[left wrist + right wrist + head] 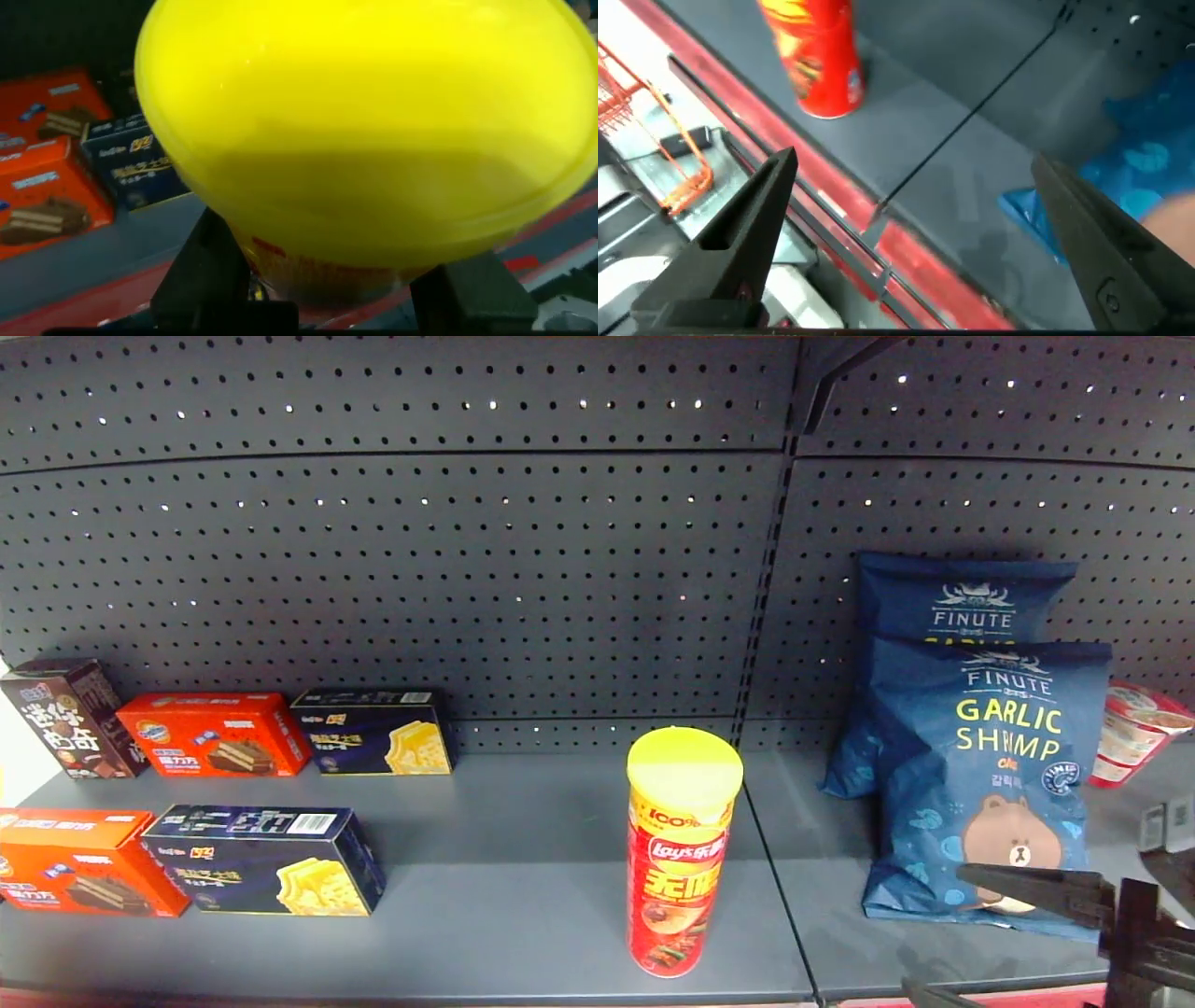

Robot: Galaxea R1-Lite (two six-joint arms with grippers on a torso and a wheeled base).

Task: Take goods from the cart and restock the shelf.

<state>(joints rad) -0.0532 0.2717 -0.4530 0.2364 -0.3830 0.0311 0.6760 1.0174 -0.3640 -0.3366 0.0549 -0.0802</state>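
The left fingers are pressing on either side of a held can. Its yellow lid is turned to the left wrist camera and a sliver of red wrap is showing under the rim. The right fingers are spreading wide with nothing between them. They are hanging low in front of the shelf's red front edge, before the nearer blue bag, with the tips pointing toward the robot's left.

A standing can is sitting upright near the front of the shelf, just left of the seam between the two shelf boards. It is wearing a yellow lid and a red wrap with yellow lettering, and a picture of food is showing low down. I am leaving the print itself unread.

The nearer blue bag is leaning back against a rear blue bag. Both are carrying pale and yellow lettering, and the nearer one is showing a brown cartoon bear. A red and white pack is lying just beyond them at the far right.

At the left, a brown box, an orange box and a dark blue box are lining the perforated back panel. A front orange box and a front dark blue box, the latter with a barcode on top, are lying nearer the edge. Their faces are showing layered wafers.

The orange wire cart is showing below the shelf edge in the right wrist view.
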